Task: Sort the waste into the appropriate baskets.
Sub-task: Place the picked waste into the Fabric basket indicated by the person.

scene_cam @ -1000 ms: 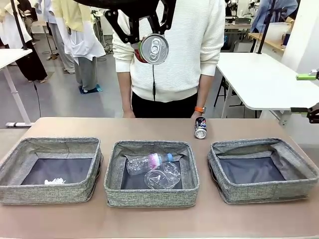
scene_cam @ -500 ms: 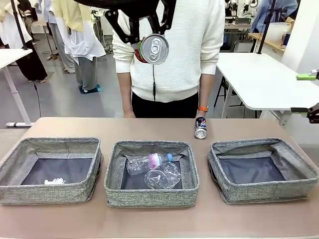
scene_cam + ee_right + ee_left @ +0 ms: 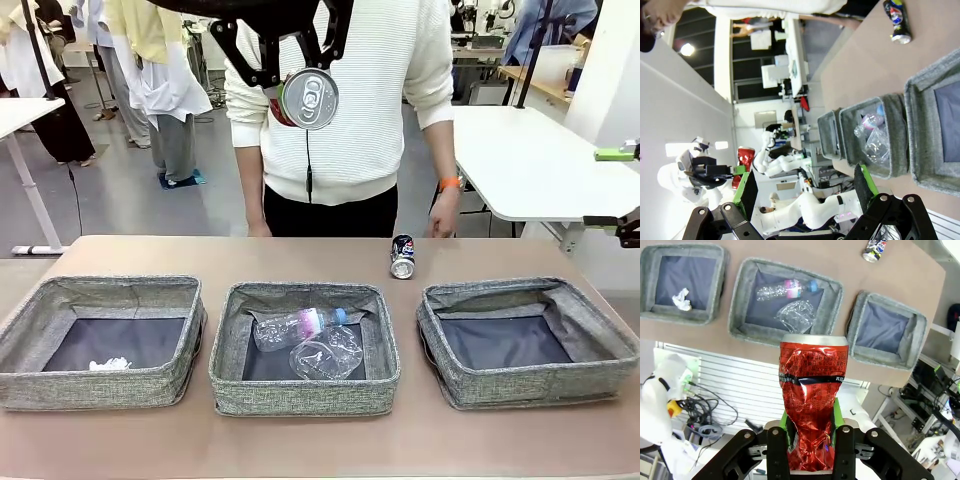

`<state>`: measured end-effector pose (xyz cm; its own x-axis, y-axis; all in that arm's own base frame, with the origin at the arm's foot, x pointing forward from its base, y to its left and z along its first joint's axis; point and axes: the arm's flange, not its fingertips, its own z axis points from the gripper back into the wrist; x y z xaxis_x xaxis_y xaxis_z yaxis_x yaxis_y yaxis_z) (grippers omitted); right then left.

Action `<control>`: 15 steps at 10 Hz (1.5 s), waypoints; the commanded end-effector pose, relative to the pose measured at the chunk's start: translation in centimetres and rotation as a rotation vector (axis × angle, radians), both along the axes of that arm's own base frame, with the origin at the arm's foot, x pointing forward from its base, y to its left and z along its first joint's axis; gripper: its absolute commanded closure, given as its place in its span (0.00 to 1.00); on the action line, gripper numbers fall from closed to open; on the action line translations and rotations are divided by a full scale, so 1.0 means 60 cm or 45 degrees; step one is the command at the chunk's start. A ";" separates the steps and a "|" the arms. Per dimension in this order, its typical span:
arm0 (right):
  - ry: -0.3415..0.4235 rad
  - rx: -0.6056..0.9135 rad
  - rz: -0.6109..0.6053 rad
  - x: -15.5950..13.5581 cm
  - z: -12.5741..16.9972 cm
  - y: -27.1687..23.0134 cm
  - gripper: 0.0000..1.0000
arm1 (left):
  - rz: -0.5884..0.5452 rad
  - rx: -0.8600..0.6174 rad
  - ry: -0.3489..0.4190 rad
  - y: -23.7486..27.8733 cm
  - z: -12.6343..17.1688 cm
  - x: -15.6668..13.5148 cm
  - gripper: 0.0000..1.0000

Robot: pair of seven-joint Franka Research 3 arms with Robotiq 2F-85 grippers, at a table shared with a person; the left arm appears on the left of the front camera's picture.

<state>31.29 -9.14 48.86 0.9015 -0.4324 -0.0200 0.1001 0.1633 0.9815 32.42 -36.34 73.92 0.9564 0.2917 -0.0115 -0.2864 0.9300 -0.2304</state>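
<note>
Noting the left tool (image 3: pixel 811 422) clamped on the crushed red metal can (image 3: pixel 812 375), we find it nose-down above the middle grey woven basket (image 3: pixel 752 335), the empty grey basket (image 3: pixel 880 360) lying to the robot's right.

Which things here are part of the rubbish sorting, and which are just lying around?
Part of the job:
red can, held in the left gripper
dark can
bottle
cup
paper
left basket
middle basket
right basket

Just lying about:
white side table
green thing
cables
</note>
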 end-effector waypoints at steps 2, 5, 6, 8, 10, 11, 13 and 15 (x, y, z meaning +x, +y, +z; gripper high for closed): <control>0.000 0.000 0.008 -0.002 0.005 -0.003 0.00 | 0.008 -0.023 -0.001 0.003 0.001 -0.004 0.67; 0.000 0.000 0.008 -0.002 0.005 -0.003 0.00 | 0.008 -0.023 -0.001 0.003 0.001 -0.004 0.67; 0.000 0.000 0.008 -0.002 0.005 -0.003 0.00 | 0.008 -0.023 -0.001 0.003 0.001 -0.004 0.67; 0.000 0.000 0.008 -0.002 0.005 -0.003 0.00 | 0.008 -0.023 -0.001 0.003 0.001 -0.004 0.67; 0.000 0.000 0.008 -0.002 0.005 -0.003 0.00 | 0.008 -0.023 -0.001 0.003 0.001 -0.004 0.67; 0.000 0.000 0.008 -0.002 0.005 -0.003 0.00 | 0.008 -0.023 -0.001 0.003 0.001 -0.004 0.67; 0.000 0.000 0.008 -0.002 0.005 -0.003 0.00 | 0.008 -0.023 -0.001 0.003 0.001 -0.004 0.67; 0.019 0.010 0.116 -0.007 -0.001 -0.024 0.00 | 0.000 0.000 0.000 0.000 0.000 0.000 0.67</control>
<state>31.10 -9.19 48.69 0.9113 -0.4107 -0.0298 0.1040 0.1595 0.9817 32.45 -36.36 73.88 0.9565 0.2915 -0.0124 -0.2865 0.9301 -0.2297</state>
